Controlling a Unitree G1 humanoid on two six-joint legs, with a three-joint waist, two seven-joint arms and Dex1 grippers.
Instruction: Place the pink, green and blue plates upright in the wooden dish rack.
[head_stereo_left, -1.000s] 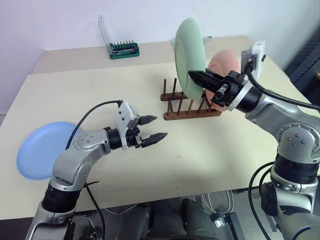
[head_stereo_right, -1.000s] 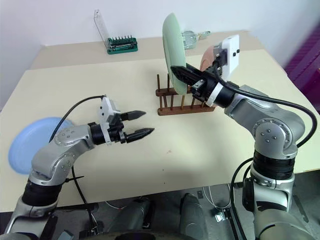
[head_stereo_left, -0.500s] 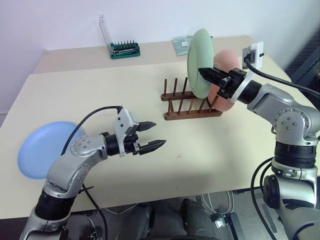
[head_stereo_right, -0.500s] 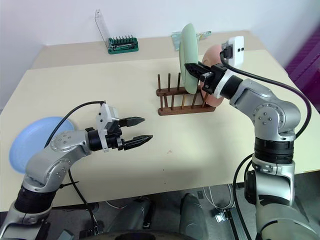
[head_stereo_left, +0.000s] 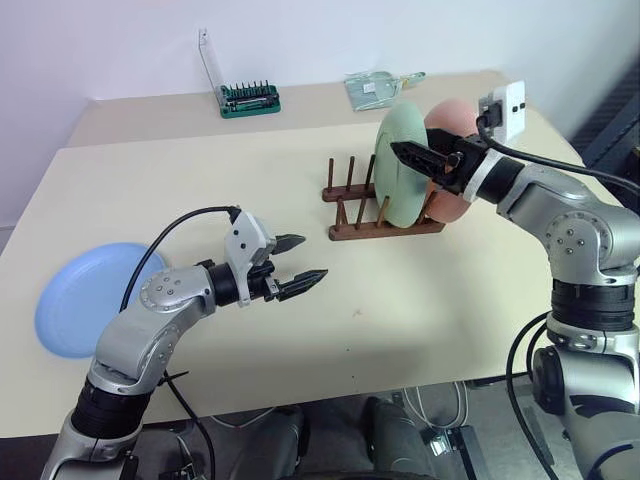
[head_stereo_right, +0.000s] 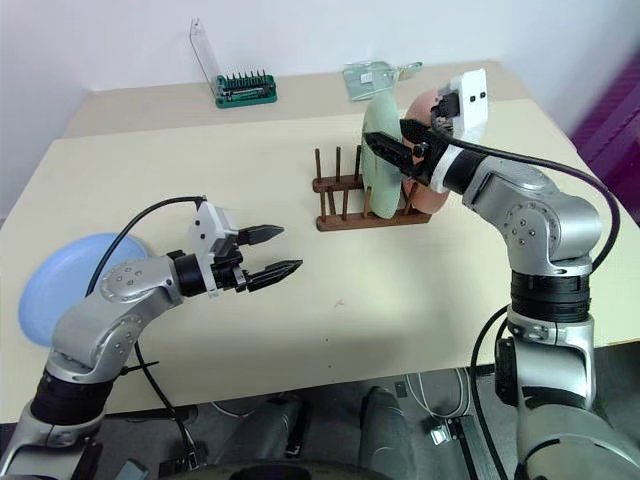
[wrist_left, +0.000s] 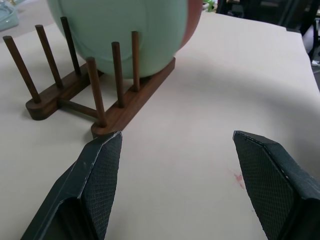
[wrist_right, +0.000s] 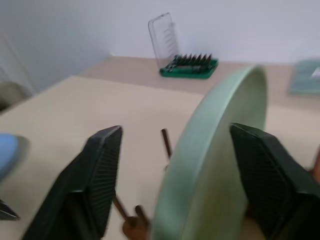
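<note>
Claw work first, nearest me: left claw (head_stereo_left: 301, 259) hangs low over bare tabletop (head_stereo_left: 420, 310), fingers spread wide, nothing between them, aimed toward the rack.

Blue plate (head_stereo_left: 82, 298) lies flat near the tabletop's left edge, well apart from everything else — the one plate not yet racked. It looks no larger than the other two. I'd judge it light, stiff plastic with a matte face, so not especially slippery and unlikely to break if it tips. Lying flat, it offers only its rim; a pinch across the raised lip on the side nearest the left claw seems the sensible hold, and the plate would then need turning on edge before going between pegs.

Wooden dish rack (head_stereo_left: 385, 225) sits mid-tabletop, further back. Green plate (head_stereo_left: 400, 170) stands on edge in it between the pegs, and the left wrist view shows its lower rim down among them. Pink plate (head_stereo_left: 452, 150) stands just to the right of it, also upright, partly covered by the green one.

Right claw (head_stereo_right: 383, 152) is at the green plate's upper rim, fingers parted to either side of the edge — the wrist view shows a gap on both sides, so no grip that I can see. The plate appears to stand on its own.

Farther back: green tray of screwdriver bits (head_stereo_left: 249, 98), then a pale green packet (head_stereo_left: 375, 87) near the rear edge.
</note>
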